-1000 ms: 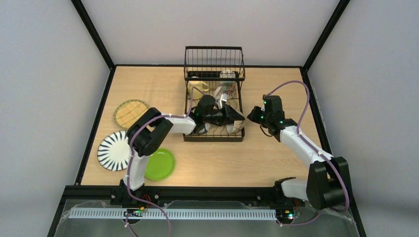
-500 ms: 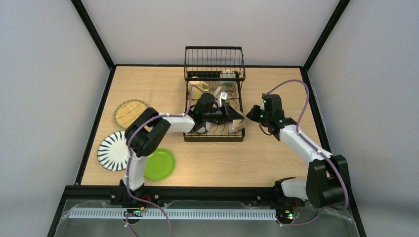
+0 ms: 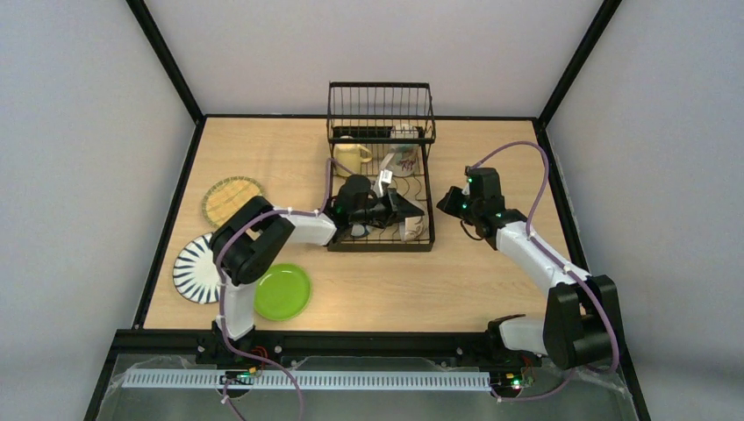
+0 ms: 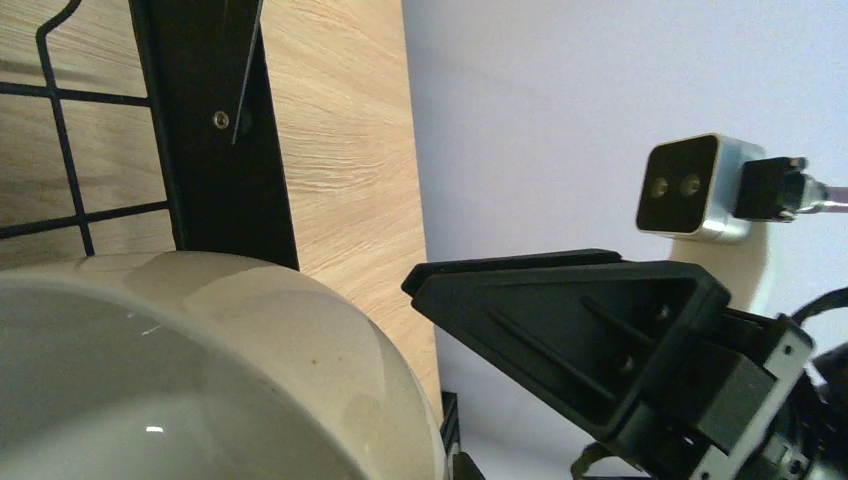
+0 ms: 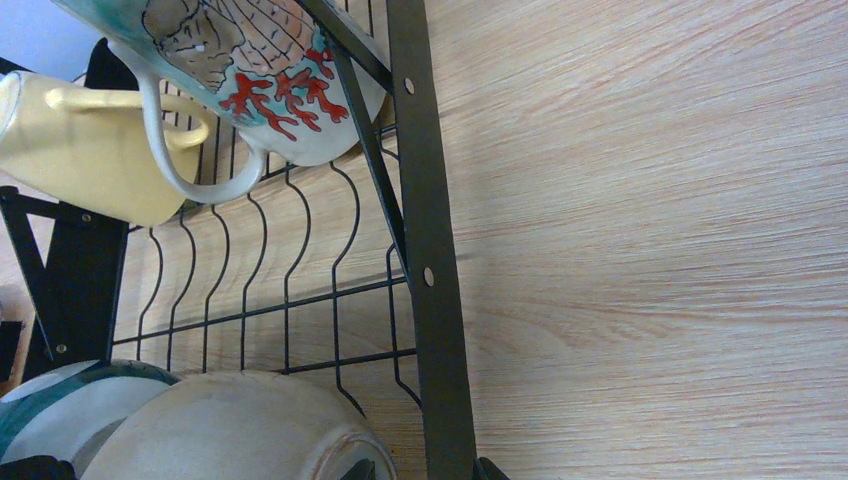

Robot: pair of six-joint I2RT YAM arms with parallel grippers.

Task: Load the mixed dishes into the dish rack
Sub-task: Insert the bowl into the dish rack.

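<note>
The black wire dish rack [image 3: 380, 247] stands at mid table. Its far end holds a pale yellow mug [image 3: 350, 151] and a patterned mug [image 3: 402, 160]. At its near end a cream bowl [image 3: 411, 230] lies tipped on its side beside a blue-outside bowl [image 3: 357, 231]. My left gripper [image 3: 411, 213] reaches into the rack and is shut on the cream bowl [image 4: 200, 370] at its rim. My right gripper [image 3: 448, 203] hangs open just outside the rack's right rail [image 5: 430, 250]. The tan woven plate [image 3: 232, 200], striped plate [image 3: 197, 267] and lime green plate [image 3: 282, 291] lie on the table at the left.
The rack's tall wire basket section [image 3: 381, 110] rises at the back. Black frame rails [image 3: 368, 338] border the table. The right gripper [image 4: 570, 330] and its wrist camera [image 4: 690, 188] show close by in the left wrist view.
My left gripper has closed and drawn back to the left, and the cream bowl has shifted slightly left with it. The right arm has stayed where it was.
</note>
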